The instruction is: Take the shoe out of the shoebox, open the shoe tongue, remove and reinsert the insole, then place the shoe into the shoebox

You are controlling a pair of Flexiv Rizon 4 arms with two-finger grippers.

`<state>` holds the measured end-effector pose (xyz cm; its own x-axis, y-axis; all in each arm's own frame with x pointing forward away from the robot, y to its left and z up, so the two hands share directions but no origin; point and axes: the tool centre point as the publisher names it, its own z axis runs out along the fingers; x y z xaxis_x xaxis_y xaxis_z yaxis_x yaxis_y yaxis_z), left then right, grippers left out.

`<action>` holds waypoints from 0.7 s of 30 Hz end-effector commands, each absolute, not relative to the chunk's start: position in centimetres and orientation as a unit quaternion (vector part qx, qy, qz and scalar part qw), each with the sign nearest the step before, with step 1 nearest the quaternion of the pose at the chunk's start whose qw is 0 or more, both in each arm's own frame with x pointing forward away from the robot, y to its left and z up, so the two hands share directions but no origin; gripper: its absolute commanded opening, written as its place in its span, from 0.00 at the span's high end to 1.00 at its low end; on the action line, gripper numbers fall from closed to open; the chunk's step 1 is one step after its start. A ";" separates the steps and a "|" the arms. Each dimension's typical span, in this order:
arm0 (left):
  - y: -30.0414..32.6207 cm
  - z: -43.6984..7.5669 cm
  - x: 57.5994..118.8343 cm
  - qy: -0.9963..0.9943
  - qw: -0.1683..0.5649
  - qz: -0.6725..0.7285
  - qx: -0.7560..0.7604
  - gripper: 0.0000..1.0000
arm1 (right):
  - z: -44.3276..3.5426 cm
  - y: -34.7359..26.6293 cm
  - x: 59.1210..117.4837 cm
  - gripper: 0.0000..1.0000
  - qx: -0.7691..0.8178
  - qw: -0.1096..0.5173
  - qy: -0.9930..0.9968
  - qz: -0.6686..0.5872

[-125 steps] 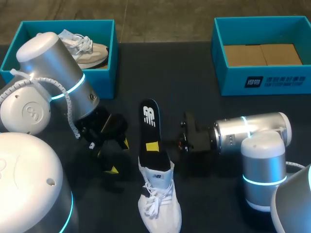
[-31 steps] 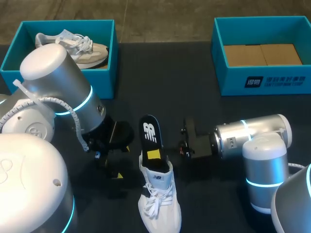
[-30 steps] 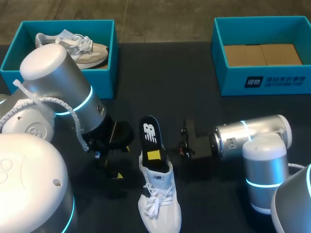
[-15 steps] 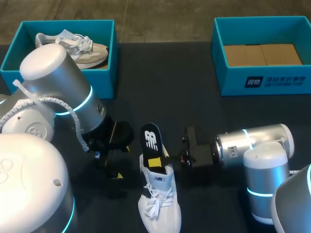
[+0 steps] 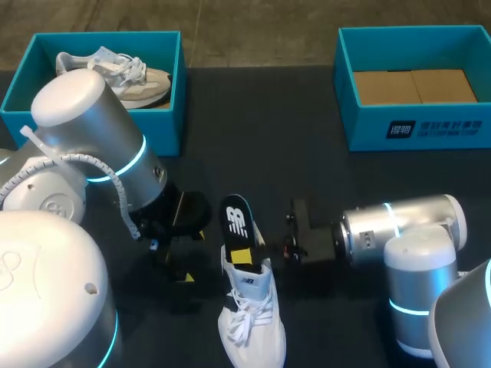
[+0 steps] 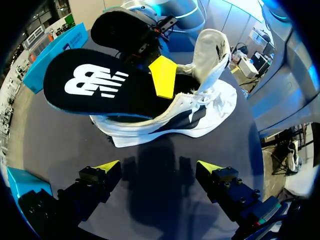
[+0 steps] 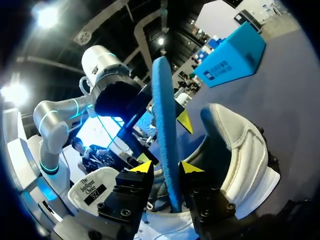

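Shoe (image 5: 252,314) white, on table at 6 o'clock, toe toward 6, tongue lifted. Insole (image 5: 237,222) black, one end inside shoe, other end sticking out toward 12. Right gripper (image 7: 166,168) part open, insole loose between both tips. Left gripper (image 6: 157,166) spread wide at shoe's 9 o'clock, not touching it. Shoebox (image 5: 165,126) at 10 o'clock holds second shoe (image 5: 123,73); other shoebox (image 5: 414,126) at 2 o'clock.
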<state>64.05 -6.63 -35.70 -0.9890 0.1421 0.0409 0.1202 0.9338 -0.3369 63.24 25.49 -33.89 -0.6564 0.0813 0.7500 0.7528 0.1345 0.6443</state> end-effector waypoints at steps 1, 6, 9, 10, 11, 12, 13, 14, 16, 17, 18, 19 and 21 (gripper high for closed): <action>-6.5 -35.8 64.0 -0.983 0.031 0.171 -0.067 0.00 | -33.4 25.7 63.9 0.67 -0.294 0.287 -0.702 -0.581; -6.5 -35.8 64.0 -0.983 0.031 0.171 -0.067 0.00 | -32.8 25.8 64.3 0.68 -0.287 0.283 -0.706 -0.583; -6.5 -35.8 64.0 -0.983 0.031 0.171 -0.067 0.00 | -32.6 25.6 64.6 0.70 -0.284 0.281 -0.706 -0.584; -6.5 -35.8 64.0 -0.983 0.031 0.171 -0.067 0.00 | -32.6 25.6 64.7 0.73 -0.284 0.280 -0.706 -0.585; -6.5 -35.8 64.0 -0.983 0.031 0.171 -0.067 0.00 | -32.6 25.5 64.8 0.77 -0.284 0.278 -0.704 -0.588; -6.5 -35.8 64.0 -0.983 0.031 0.171 -0.067 0.00 | -32.6 25.5 64.9 0.84 -0.284 0.278 -0.704 -0.589; -6.5 -35.8 64.0 -0.983 0.031 0.171 -0.067 0.00 | -32.7 25.5 65.1 1.00 -0.284 0.278 -0.703 -0.589; -6.5 -35.8 64.0 -0.983 0.031 0.171 -0.067 0.00 | -32.8 25.5 65.2 1.00 -0.284 0.281 -0.702 -0.589; -6.5 -35.8 64.0 -0.983 0.031 0.171 -0.067 0.00 | -33.1 25.4 65.3 1.00 -0.288 0.286 -0.701 -0.587; -6.5 -35.8 64.0 -0.983 0.031 0.171 -0.067 0.00 | -33.2 25.4 65.4 1.00 -0.290 0.288 -0.699 -0.587; -6.5 -35.8 64.0 -0.983 0.031 0.171 -0.067 0.00 | -33.3 25.3 65.3 1.00 -0.291 0.289 -0.698 -0.586; -6.5 -35.8 64.0 -0.983 0.031 0.171 -0.067 0.00 | -33.4 25.3 65.3 1.00 -0.293 0.291 -0.697 -0.586; -6.5 -35.8 64.0 -0.983 0.031 0.171 -0.067 0.00 | -33.7 25.2 65.0 1.00 -0.298 0.294 -0.695 -0.584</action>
